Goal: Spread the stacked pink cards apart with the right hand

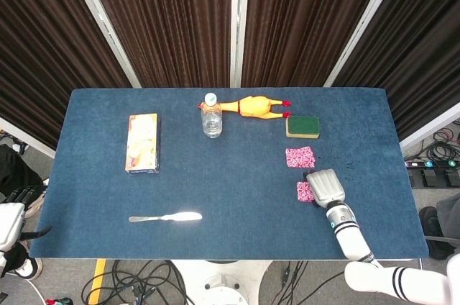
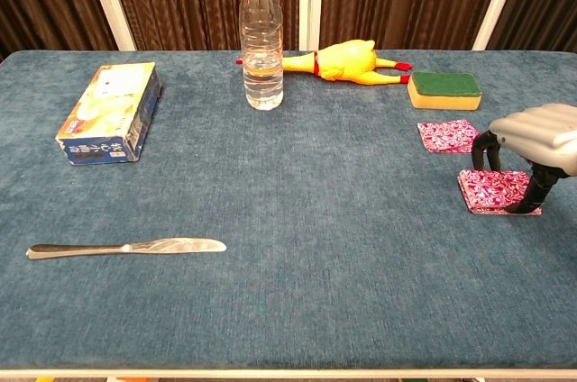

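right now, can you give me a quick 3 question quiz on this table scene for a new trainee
1. True or false: the right hand sits over the near stack of pink cards.
2. Which object lies just beyond the far pink card? A) tissue box B) green and yellow sponge C) butter knife
3. Fill in: the rubber chicken lies beside the upright ____.

Key
1. True: fingers reach down on both sides of that stack.
2. B
3. water bottle
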Robot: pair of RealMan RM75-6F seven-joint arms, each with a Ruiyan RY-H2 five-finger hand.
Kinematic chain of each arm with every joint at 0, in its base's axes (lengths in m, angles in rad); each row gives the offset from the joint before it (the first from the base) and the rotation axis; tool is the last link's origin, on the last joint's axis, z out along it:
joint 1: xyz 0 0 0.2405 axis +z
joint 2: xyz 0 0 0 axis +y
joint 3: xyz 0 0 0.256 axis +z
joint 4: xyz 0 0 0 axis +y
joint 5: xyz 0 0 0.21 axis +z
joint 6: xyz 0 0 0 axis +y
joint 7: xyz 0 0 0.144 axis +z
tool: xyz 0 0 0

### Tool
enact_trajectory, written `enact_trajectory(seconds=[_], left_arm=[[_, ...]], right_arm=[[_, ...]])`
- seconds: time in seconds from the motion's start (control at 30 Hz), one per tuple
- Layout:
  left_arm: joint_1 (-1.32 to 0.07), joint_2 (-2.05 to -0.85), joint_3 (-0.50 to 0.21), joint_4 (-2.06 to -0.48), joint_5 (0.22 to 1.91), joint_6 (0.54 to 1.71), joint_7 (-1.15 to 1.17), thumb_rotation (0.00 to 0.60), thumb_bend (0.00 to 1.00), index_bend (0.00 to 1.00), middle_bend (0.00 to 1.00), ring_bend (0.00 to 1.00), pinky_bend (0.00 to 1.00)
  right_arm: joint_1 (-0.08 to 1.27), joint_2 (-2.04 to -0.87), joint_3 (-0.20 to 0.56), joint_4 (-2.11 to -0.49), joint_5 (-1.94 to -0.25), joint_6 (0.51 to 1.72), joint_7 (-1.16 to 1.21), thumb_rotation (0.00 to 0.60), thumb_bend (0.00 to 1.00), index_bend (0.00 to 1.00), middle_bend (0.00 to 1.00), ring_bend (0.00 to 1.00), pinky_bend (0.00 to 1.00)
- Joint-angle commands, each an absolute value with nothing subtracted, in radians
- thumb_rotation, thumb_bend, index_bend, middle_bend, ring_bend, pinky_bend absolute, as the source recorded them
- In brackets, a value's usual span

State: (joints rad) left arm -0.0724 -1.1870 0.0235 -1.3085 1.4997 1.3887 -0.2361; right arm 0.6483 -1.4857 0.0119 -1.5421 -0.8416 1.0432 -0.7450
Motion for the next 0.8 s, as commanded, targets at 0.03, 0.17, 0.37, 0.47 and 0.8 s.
enact_trajectory(seconds=[0.03, 0.17, 0.37, 0.47, 0.8], left_arm=[[-0.073, -1.186, 0.023, -1.31, 1.5, 1.388, -0.235, 0.6, 0.02, 0.21, 0.2, 0.15, 0.34], [-0.074, -1.185, 0.023, -1.314, 1.5, 1.387, -0.23, 0.6, 0.01, 0.21, 0.2, 0.15, 0.34], [-0.076, -1.18, 0.022, -1.331, 1.504, 1.39, -0.212, 0.6, 0.01, 0.21, 0.2, 0.15, 0.34], [-0.08, -1.177, 0.021, -1.348, 1.507, 1.39, -0.195, 0.6, 0.02, 0.21, 0.2, 0.15, 0.34], [-0.09, -1.165, 0.017, -1.408, 1.497, 1.378, -0.12, 0.6, 0.02, 0.21, 0.2, 0.15, 0.34]], right_arm=[[0.646, -1.473, 0.016, -1.555, -0.85, 1.049, -0.737, 0.6, 0.1, 0.45, 0.43, 0.87, 0.96], [0.636, -1.437, 0.021, -1.586, -0.869, 1.072, -0.725, 0.6, 0.1, 0.45, 0.43, 0.87, 0.96], [0.6, -1.36, 0.018, -1.591, -0.897, 1.096, -0.666, 0.6, 0.1, 0.46, 0.43, 0.87, 0.96], [0.578, -1.331, 0.005, -1.542, -0.939, 1.093, -0.619, 0.6, 0.1, 0.46, 0.43, 0.87, 0.96], [0.528, -1.34, -0.019, -1.344, -1.037, 1.008, -0.422, 0.6, 0.1, 0.46, 0.44, 0.87, 0.96]])
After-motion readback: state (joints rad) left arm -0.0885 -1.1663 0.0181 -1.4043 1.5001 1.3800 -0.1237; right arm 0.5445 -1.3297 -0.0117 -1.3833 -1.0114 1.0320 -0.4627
